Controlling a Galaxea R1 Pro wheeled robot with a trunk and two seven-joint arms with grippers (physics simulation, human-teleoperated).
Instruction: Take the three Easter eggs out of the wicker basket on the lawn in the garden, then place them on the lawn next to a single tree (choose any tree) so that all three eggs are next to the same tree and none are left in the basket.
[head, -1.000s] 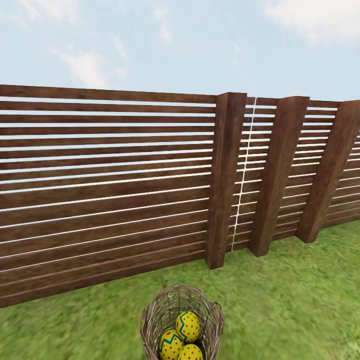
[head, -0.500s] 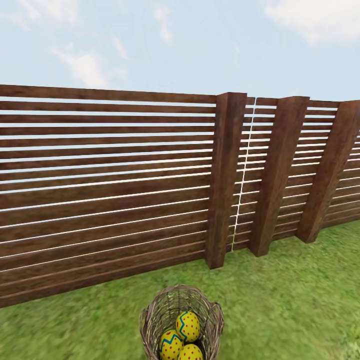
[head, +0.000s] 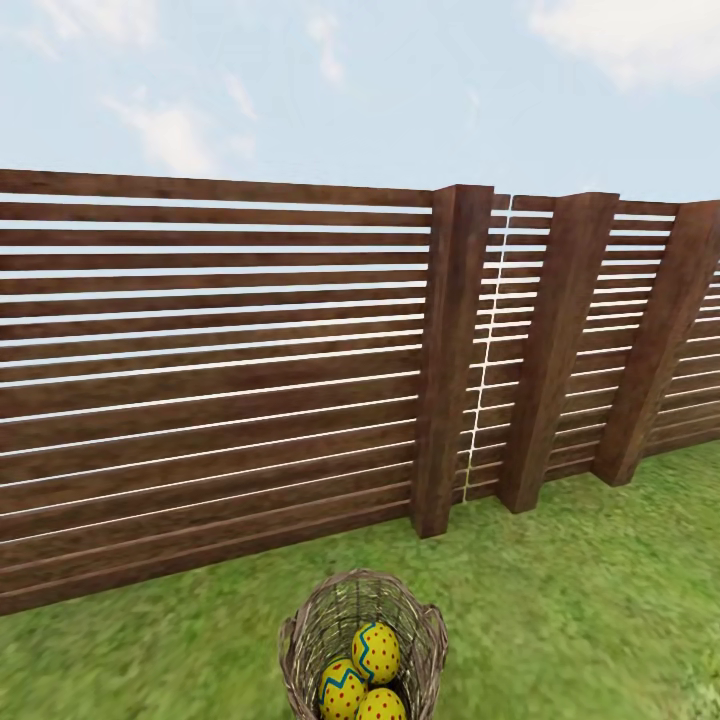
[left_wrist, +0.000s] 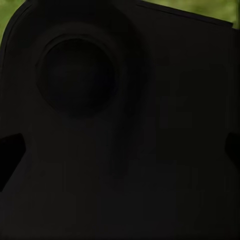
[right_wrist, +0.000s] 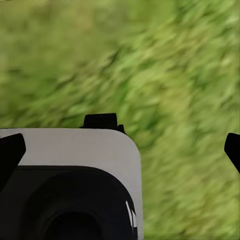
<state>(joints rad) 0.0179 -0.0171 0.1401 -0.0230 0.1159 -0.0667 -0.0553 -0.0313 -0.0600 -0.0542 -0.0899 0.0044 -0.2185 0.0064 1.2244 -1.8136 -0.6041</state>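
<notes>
Just basket (head: 362, 630) near fence (head: 210, 380), open lawn (head: 580, 600) rightward

A dark brown fence (head: 210, 380) of horizontal wooden slats ran across the middle of the head view, from the left edge to the right. Three thick upright posts (head: 448, 360) stood right of centre. Above it, pale blue sky (head: 400, 90) held thin white clouds (head: 640, 35) at upper right.

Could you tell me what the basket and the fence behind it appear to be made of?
The wicker basket looks like tan woven wicker: open crossed strands, matte. The fence looks like dark brown stained wood: horizontal slats with grain, between thick posts.
</notes>
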